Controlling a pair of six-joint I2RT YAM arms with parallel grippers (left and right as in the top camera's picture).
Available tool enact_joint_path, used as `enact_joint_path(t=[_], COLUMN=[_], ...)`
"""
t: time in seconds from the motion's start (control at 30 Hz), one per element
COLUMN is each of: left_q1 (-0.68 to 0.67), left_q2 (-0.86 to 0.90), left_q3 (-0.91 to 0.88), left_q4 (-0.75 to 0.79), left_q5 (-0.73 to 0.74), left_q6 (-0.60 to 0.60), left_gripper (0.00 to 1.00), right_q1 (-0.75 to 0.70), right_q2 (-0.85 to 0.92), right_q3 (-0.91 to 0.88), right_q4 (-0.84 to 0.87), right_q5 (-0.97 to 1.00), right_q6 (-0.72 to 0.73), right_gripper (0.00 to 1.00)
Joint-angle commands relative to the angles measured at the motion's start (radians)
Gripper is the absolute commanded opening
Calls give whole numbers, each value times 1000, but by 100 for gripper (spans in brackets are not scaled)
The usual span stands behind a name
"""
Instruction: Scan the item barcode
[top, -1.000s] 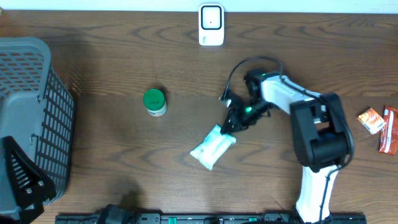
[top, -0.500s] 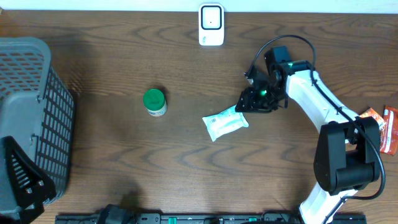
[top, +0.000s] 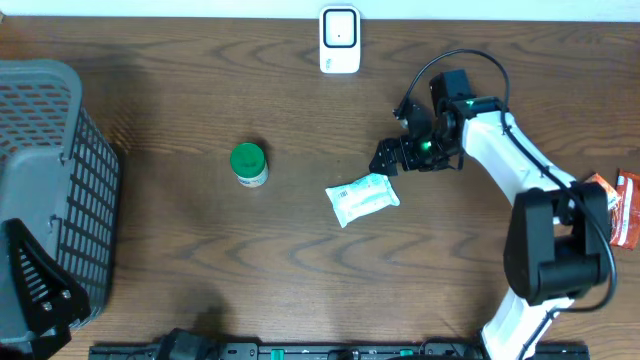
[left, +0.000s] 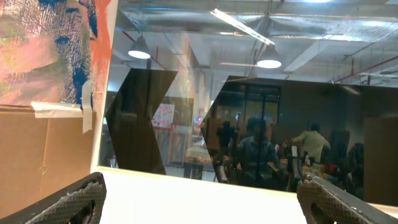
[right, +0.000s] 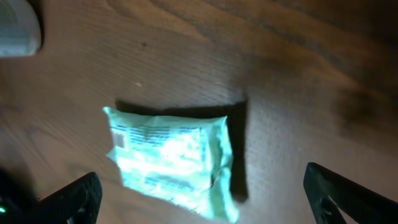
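Black-fingered and spread wide, the right gripper (top: 388, 158) grasps nothing and hangs just beside the pale green packet (top: 362, 198). The packet lies flat on the wooden table (top: 200, 260), well apart from the white scanner (top: 340, 40). It looks light, soft and crinkly, probably slippery, so a pinch on a sealed end seems safest. The left gripper (left: 199, 202) is likewise spread and empty, aimed off the table. Glare blurs the packet's print in the right wrist view, so the barcode's place is uncertain.
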Motion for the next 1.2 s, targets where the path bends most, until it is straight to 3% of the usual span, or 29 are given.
enact_joint_path(t=[0.0,0.33,0.63,0.87,0.9,1.0,1.03,1.07,1.17], left_q1=[4,4,4,4,4,4,4,5,5], left_q2=[-5,-5,-5,-5,-5,-5,-5,-5,-5], left_q3=[0,0,0,0,0,0,0,0,0], left_q4=[5,5,5,8,9,9,9,9,9], left_q5=[9,9,9,9,8,9,8,8,8], left_q6=[5,5,5,5,5,5,5,5,5], left_gripper=[98,98,98,98,98,98,98,98,98], right_q1=[-16,-46,-3,79,88,99,98,92,71], right_q2=[71,110,154,323,349,413,422,423,414], right_q3=[1,1,1,1,1,1,1,1,2], right_q4=[20,121,-82,-35,-27,-15,-15,-16,-24], right_q5=[-40,-97,-186,-186,-186,-185,-184,-184,-229], right_q6=[-100,-122,-305,-285,-285,-285,-285,-285,-273], right_gripper=[99,99,99,97,86,27,13,4,1])
